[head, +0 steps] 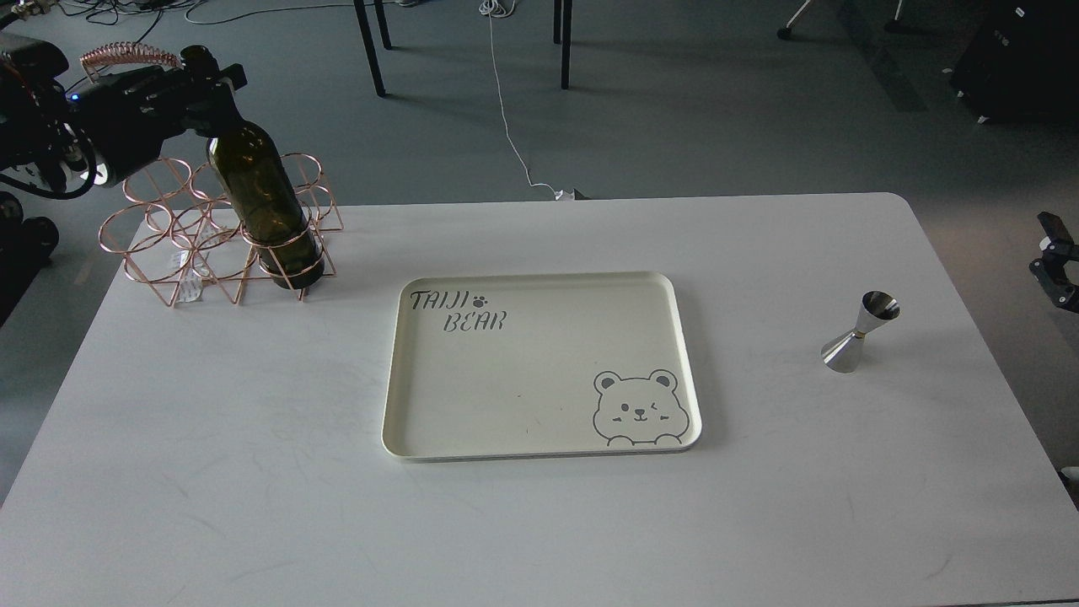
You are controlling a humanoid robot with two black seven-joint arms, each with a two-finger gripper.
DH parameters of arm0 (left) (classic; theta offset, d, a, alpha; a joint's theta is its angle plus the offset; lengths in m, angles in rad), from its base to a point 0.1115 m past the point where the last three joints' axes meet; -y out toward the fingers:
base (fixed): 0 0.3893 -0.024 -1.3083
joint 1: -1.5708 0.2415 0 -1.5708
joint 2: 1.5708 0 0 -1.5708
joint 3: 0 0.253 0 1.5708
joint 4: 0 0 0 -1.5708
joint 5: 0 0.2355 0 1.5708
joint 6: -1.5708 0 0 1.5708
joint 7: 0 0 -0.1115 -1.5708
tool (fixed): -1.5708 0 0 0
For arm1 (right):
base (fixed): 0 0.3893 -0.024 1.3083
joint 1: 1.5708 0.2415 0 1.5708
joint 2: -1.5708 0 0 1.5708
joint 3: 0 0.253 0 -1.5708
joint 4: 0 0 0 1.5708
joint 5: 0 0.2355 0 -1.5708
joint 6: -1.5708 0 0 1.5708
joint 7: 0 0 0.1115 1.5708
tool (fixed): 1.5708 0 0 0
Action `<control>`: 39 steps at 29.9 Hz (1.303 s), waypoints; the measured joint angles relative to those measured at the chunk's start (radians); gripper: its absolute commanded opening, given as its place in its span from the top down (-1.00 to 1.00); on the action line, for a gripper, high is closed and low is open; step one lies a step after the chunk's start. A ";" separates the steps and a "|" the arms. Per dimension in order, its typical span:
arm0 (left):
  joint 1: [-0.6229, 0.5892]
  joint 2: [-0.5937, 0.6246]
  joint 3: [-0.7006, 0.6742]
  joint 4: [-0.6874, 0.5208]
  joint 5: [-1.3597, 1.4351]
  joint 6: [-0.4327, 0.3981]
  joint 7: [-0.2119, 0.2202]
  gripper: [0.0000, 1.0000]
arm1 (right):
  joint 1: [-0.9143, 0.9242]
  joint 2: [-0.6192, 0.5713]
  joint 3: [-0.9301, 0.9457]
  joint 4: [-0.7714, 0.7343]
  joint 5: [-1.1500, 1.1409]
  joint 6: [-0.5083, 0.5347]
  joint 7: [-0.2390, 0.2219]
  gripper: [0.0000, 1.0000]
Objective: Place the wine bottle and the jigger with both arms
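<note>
The wine bottle (261,198) is dark olive green and stands tilted in the front right ring of a copper wire rack (169,240) at the table's far left. My left gripper (211,83) is closed around the bottle's neck just below its mouth. The jigger (860,330) is small, silver and hourglass-shaped. It stands upright on the table at the right, untouched. My right gripper (1055,261) shows only in part at the right edge, beyond the table and a hand's width right of the jigger. Its fingers are too dark to tell apart.
A cream tray (403,362) with a bear drawing and "TAIJI BEAR" lettering lies in the middle of the white table (253,506). Chair legs and a white cable are on the floor behind the table.
</note>
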 measured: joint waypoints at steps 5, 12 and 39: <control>0.000 -0.001 0.000 0.000 -0.001 0.001 0.000 0.25 | -0.001 0.000 0.000 0.000 0.000 0.000 0.000 -0.96; 0.002 -0.004 -0.001 0.000 -0.002 0.002 0.000 -0.02 | -0.003 0.000 0.000 0.001 0.000 0.000 0.000 -0.96; -0.236 0.129 -0.014 -0.360 -0.848 -0.073 0.000 -0.96 | 0.002 0.031 0.003 0.001 -0.005 0.010 0.000 -0.97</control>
